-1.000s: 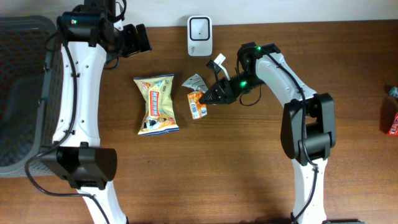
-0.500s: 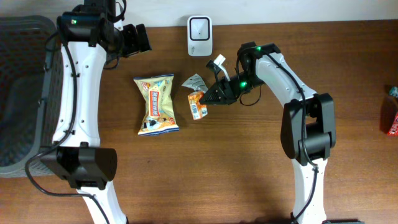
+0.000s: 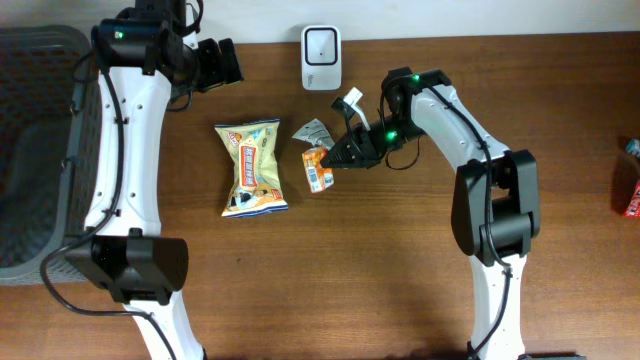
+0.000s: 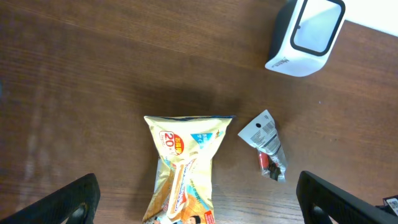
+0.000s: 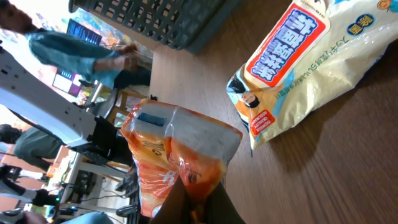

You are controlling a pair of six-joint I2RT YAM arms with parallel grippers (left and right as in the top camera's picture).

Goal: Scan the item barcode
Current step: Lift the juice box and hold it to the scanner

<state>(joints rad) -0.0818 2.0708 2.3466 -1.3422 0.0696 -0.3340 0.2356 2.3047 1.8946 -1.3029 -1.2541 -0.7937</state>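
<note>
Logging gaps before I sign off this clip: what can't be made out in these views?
- Barcode on the orange packet: too small overhead. The right wrist view shows no readable barcode, and the right gripper hides the packet's lower end.
- Red box: cut off by the overhead view's right edge.
- Scanner: top clipped in the left wrist view.
- Basket: inside too dark to judge, left side cut off overhead.

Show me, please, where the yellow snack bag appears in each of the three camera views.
Overhead: the yellow snack bag lies left of centre.
Left wrist: the bag is bottom centre, cut by the lower edge.
Right wrist: the bag fills the upper right, beyond the orange packet.
Landmark: the white scanner, up and right of the bag in overhead and left wrist; absent from right wrist.
</note>
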